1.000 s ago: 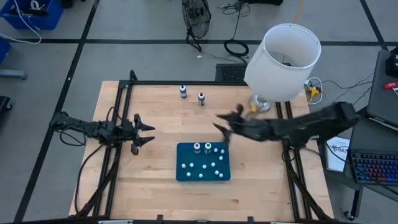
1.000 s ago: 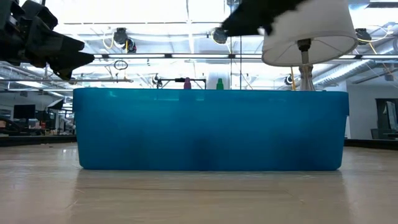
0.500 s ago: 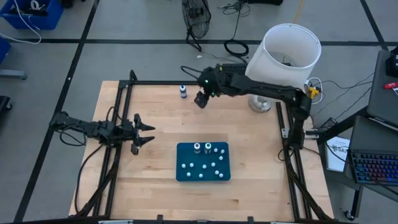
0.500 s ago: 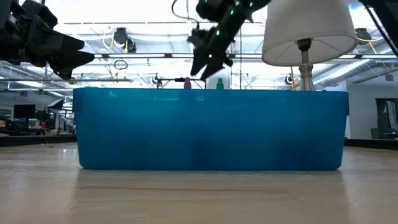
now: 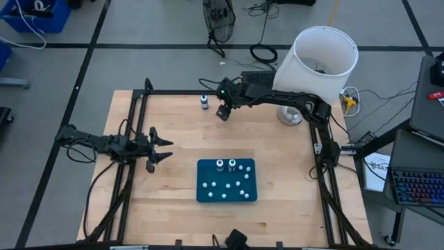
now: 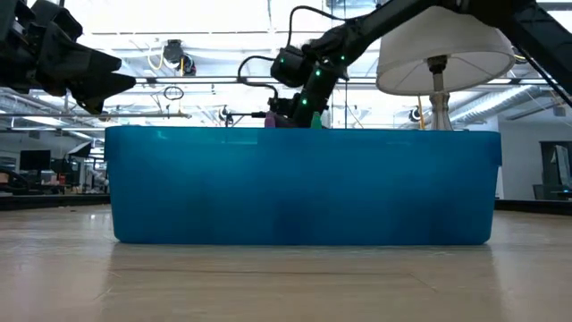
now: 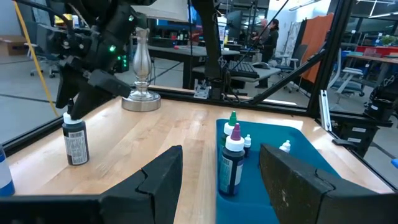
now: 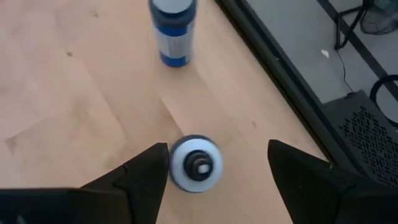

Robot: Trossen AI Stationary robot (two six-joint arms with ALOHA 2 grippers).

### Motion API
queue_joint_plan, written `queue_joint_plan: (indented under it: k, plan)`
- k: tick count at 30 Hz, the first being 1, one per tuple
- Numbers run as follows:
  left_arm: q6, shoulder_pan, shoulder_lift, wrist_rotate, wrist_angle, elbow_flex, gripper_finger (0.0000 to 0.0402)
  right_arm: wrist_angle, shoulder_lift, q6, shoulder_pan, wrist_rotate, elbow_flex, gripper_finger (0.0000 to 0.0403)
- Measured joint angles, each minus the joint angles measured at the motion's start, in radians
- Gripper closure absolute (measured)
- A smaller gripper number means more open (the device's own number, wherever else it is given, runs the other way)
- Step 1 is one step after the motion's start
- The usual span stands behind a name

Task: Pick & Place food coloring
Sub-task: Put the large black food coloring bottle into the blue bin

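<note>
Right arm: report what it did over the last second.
The right gripper swung from beside the blue mat to the table's far edge and now hangs, open, over a food coloring bottle. The left gripper and the mat's two bottles stayed put.

blue rectangular mat [image 5: 227,182]: white dots | small upright bottle [image 8: 173,30] beyond right gripper: blue body | bottle between its fingers [image 8: 196,163]: white cap | wooden tabletop [image 5: 277,153]: light tan

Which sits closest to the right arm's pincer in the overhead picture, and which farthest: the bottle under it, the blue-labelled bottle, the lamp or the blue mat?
1. Bottle under the right pincer: directly below.
2. Blue-labelled bottle: just beside, at the table's far edge.
3. Lamp: toward the right corner.
4. Blue mat: near side, farthest.
</note>
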Motion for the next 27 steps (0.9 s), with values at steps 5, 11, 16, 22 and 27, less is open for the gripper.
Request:
queue_joint_plan:
  k: [5,11,16,22,27]
  plan:
    - [0.000,0.000,0.000,0.000,0.001,0.000,0.0188,-0.001,0.011,0.006,-0.008,-0.017,0.000,0.0142]
    - [0.000,0.000,0.000,0.000,0.001,0.000,0.0188,-0.001,0.011,0.025,-0.010,-0.046,0.000,0.0146]
    - [0.000,0.000,0.000,0.000,0.001,0.000,0.0188,-0.002,0.011,0.047,-0.004,-0.102,0.000,0.0147]
    - [0.000,0.000,0.000,0.000,0.001,0.000,0.0188,-0.010,0.011,0.041,0.002,-0.103,0.000,0.0147]
    - [0.000,0.000,0.000,0.000,0.001,0.000,0.0188,0.019,0.010,0.041,-0.004,-0.102,-0.041,0.0147]
